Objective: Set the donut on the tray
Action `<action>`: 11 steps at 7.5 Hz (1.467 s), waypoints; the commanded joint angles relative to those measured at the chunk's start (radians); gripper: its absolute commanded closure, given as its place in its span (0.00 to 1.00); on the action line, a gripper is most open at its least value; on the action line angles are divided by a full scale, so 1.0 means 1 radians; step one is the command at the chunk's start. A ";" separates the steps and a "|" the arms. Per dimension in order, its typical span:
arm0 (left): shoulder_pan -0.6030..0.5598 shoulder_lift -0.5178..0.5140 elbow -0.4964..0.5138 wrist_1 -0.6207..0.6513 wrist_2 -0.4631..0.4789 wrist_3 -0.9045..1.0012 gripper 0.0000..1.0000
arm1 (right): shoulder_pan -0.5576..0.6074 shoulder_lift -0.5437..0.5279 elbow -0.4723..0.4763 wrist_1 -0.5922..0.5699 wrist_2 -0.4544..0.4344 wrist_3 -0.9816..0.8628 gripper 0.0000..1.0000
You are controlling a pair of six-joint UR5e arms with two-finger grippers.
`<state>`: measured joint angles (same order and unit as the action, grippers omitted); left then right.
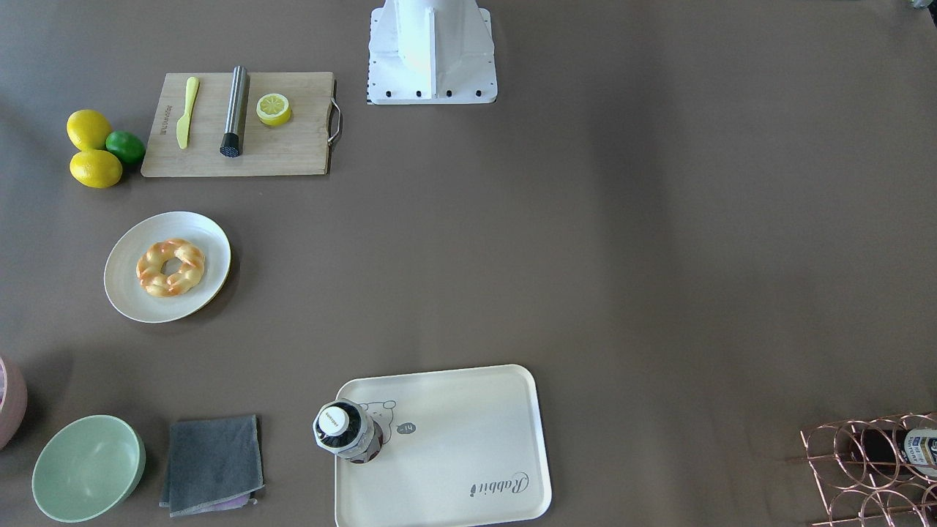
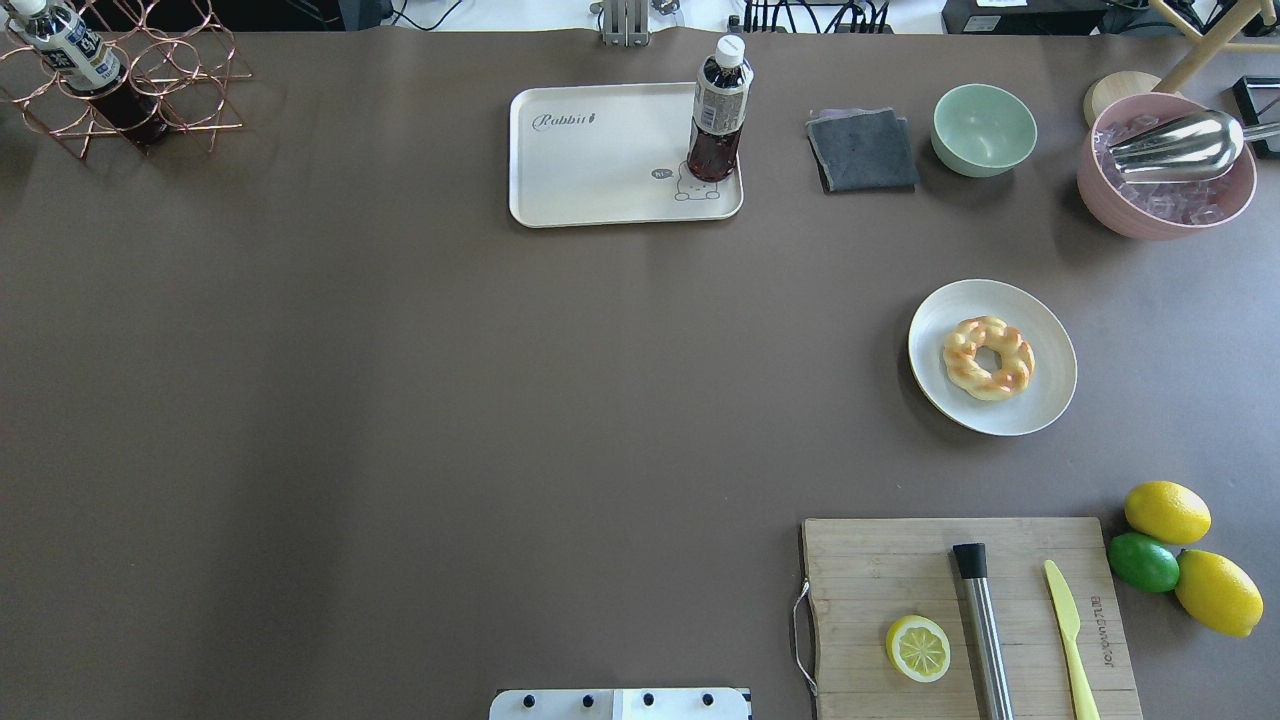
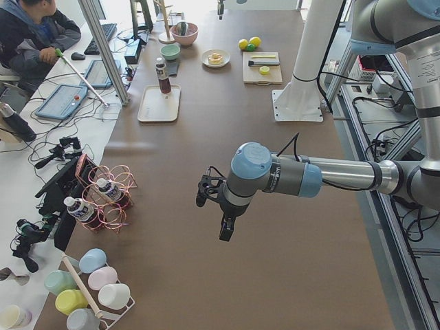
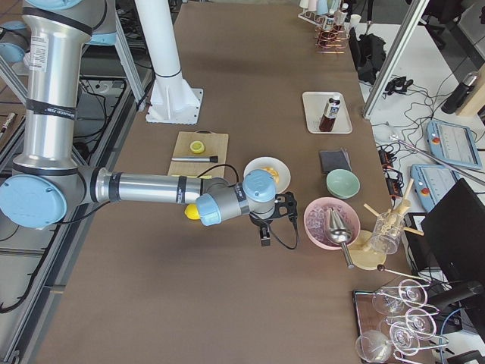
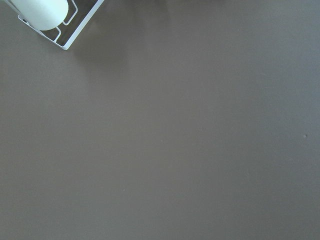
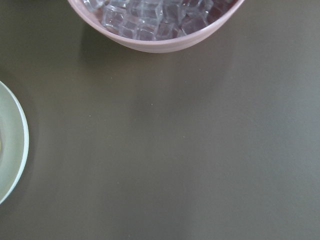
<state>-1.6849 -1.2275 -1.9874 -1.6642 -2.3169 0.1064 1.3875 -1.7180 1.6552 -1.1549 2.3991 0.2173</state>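
Observation:
The braided golden donut lies on a round white plate on the robot's right side of the table; it also shows in the overhead view. The cream "Rabbit" tray sits at the far middle edge with a dark drink bottle standing on one corner. My left gripper hangs over bare table, far from both. My right gripper hangs between the plate and a pink bowl. Both grippers are open. Neither shows in the overhead view.
A cutting board holds a lemon half, a metal muddler and a yellow knife. Whole lemons and a lime lie beside it. A pink ice bowl, green bowl, grey cloth and copper bottle rack stand along the far edge.

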 commanded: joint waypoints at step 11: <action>0.011 -0.026 0.025 -0.034 -0.006 -0.010 0.03 | -0.395 0.216 -0.196 0.319 -0.098 0.545 0.48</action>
<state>-1.6740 -1.2529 -1.9628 -1.6973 -2.3210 0.0959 1.0027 -1.5023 1.4617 -0.8417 2.3102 0.7551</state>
